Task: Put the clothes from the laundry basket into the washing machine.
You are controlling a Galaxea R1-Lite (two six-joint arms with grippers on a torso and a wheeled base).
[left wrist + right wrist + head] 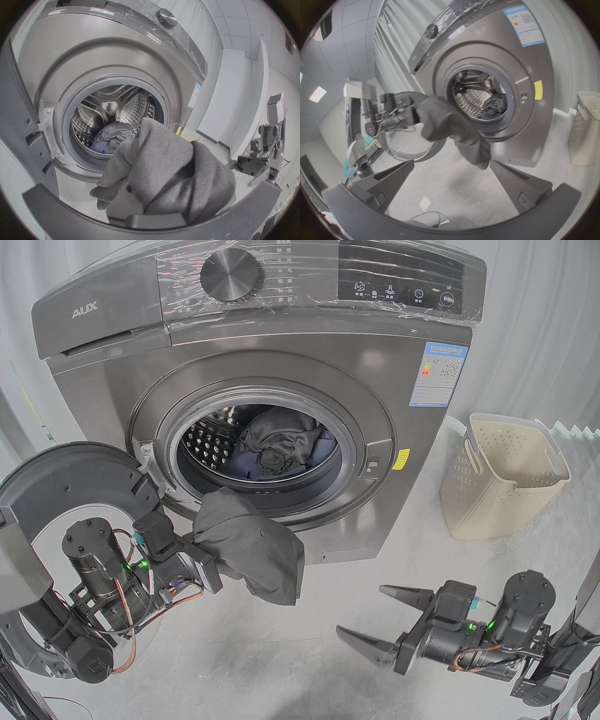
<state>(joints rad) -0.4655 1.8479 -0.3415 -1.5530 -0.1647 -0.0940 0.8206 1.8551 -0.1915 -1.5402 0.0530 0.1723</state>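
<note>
Clothes (281, 437) are sitting in the washing machine (400, 365) drum, and my left end effector (209, 565) is pinching a grey garment (256, 546) just under the door opening; right end effector (359, 610) hangs spread over the floor (300, 671).

Bright, even light; glare on the washing machine (250, 334); warped wrist views.

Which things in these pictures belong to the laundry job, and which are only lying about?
Belong to the job:
washing machine, door open; clothes in its drum; grey garment, held by the left tool just outside the drum; laundry basket; right tool, open, low over the floor.

Only lying about:
curtain; white scrap and cable on the floor.
</note>
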